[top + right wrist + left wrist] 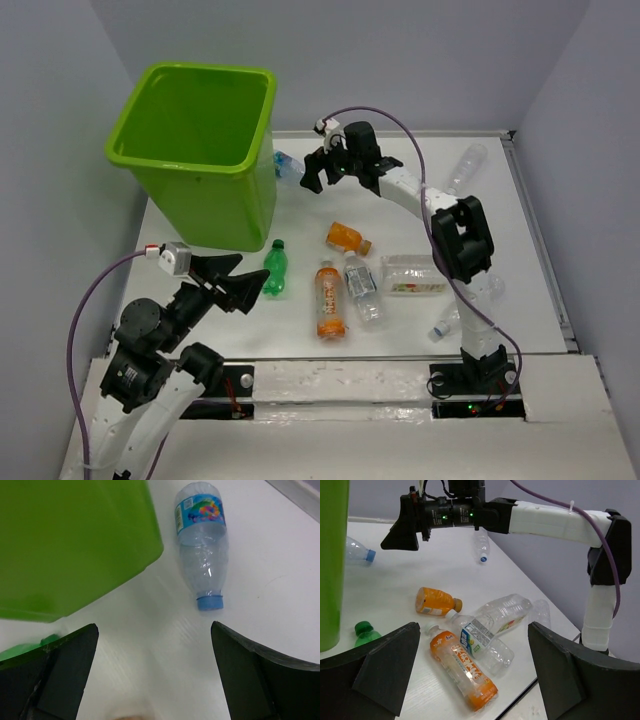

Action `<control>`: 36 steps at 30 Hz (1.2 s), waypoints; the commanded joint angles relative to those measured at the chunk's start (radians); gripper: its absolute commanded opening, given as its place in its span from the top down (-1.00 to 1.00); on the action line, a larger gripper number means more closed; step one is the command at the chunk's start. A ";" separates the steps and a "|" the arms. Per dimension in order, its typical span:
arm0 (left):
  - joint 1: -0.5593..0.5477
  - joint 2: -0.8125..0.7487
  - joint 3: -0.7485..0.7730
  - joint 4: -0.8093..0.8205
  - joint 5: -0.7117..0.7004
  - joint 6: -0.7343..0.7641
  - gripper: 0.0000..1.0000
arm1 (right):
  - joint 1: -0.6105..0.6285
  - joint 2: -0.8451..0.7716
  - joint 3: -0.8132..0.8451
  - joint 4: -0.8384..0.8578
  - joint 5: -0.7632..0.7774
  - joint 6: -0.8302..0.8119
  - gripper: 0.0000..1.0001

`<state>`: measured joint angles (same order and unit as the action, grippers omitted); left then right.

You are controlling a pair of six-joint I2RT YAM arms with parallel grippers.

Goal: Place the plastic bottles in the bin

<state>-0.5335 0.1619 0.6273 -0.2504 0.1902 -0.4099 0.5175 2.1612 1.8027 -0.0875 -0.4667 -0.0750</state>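
L gripper (249,274), R gripper (312,170) spread wide; blue-cap bottle (202,555) beside bin (75,540).

A flat white matte surface (530,270) fills the middle of the scene. Three plain pale grey-blue walls close it in: a back wall (420,60), a left wall (45,110) and a right wall (600,150). A thin grey metal rail (541,240) runs along the surface's right edge. A scuffed white ledge (340,382) lies at the near edge. The light is soft and even, and shadows are faint.
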 commanded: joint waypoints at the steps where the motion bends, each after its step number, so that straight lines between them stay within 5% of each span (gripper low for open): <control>1: 0.018 -0.013 -0.014 0.059 -0.032 -0.006 -0.98 | -0.017 0.122 0.205 -0.001 0.046 -0.022 -0.99; 8: 0.044 -0.016 -0.021 0.065 -0.032 -0.006 -0.98 | -0.017 0.392 0.590 -0.169 0.017 -0.101 -0.99; 14: 0.095 0.013 -0.024 0.076 0.023 0.003 -0.98 | -0.045 0.500 0.740 -0.169 -0.021 -0.089 -0.99; 36: 0.175 0.008 -0.028 0.083 0.046 0.008 -0.98 | -0.027 0.652 0.845 -0.049 -0.128 0.106 -0.97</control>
<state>-0.3702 0.1837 0.6018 -0.2173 0.2211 -0.4091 0.4801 2.8086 2.5961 -0.1989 -0.5549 -0.0219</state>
